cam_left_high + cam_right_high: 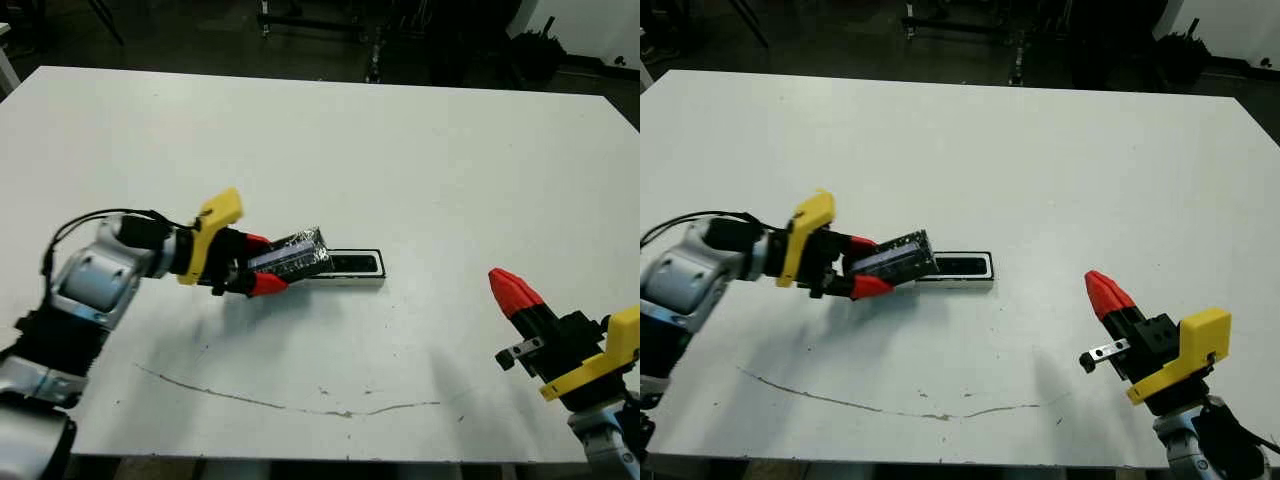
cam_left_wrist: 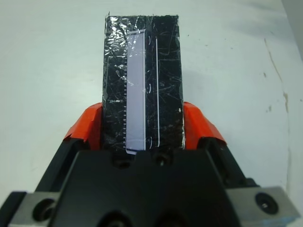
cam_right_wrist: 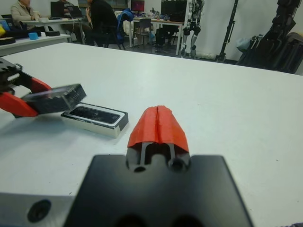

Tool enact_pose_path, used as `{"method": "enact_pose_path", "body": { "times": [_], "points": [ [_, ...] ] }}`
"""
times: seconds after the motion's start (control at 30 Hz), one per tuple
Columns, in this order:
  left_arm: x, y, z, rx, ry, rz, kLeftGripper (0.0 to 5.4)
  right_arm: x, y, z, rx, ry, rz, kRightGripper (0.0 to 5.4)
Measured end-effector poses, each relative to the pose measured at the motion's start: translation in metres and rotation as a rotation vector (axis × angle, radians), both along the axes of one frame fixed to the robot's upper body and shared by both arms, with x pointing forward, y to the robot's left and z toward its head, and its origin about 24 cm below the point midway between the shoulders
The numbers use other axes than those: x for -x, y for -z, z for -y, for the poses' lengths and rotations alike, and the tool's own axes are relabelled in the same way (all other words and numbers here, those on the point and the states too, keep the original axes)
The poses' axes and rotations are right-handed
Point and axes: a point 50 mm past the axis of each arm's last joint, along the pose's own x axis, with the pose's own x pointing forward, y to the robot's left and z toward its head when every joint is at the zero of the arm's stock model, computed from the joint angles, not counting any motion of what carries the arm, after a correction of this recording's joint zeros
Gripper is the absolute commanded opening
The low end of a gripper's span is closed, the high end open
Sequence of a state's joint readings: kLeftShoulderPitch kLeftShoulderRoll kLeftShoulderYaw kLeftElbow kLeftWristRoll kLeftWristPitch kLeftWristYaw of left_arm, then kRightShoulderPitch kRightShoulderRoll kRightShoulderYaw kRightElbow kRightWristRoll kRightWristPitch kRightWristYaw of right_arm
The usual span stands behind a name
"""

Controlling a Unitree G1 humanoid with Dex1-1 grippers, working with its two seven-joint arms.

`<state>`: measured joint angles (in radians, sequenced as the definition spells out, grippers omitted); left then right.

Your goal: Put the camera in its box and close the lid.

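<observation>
My left gripper [image 1: 265, 263] is shut on the lid [image 1: 293, 255], a glossy black slab with a wrinkled shiny top. It holds the lid tilted, just above the left end of the box [image 1: 372, 279]. The box lies flat on the table, white-sided with a thin black rim. The camera [image 1: 355, 264] shows as a black bar lying inside it. In the left wrist view the lid [image 2: 142, 80] is clamped between both red fingers [image 2: 90, 125]. My right gripper [image 1: 505, 285] is shut with nothing in it, well to the right of the box near the table's front edge.
The white table [image 1: 400, 150] carries a thin dark scuff line [image 1: 290, 405] near its front edge. Beyond the far edge are dark stands and desks with people seated [image 3: 102, 19] in the background.
</observation>
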<state>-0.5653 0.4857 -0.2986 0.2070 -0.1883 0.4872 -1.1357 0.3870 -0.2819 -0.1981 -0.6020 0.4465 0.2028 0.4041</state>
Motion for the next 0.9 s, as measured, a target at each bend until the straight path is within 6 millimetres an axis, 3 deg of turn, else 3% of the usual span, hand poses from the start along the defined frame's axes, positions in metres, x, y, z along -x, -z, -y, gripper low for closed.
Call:
{"method": "enact_pose_path", "body": {
  "times": [0.3,0.9],
  "points": [
    [-0.005,0.008,0.012,-0.019,0.041,0.039,3.16,0.000,0.001,0.000,-0.003,0.001,0.004,0.00],
    [-0.021,0.015,0.006,-0.005,0.055,0.033,3.16,-0.002,0.000,0.000,-0.008,-0.002,0.008,0.00]
  ]
}}
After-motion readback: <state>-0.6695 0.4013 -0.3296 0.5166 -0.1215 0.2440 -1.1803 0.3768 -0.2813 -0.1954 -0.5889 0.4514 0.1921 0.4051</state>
